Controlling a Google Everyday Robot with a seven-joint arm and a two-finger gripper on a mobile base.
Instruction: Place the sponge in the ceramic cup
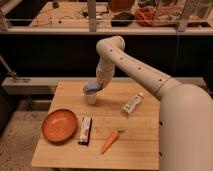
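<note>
The white ceramic cup (90, 96) stands upright near the back left of the wooden table (140, 135). The light-blue part of my gripper is over the cup's mouth; I can't make out the sponge. My white arm reaches in from the right and bends down over the cup, so the gripper hangs directly above its rim.
An orange bowl (59, 125) sits at the front left. Beside it lies a flat snack packet (85, 130), then a carrot (110, 141). A white bottle with a label (132, 104) lies on its side to the cup's right. Behind the table runs a dark shelf.
</note>
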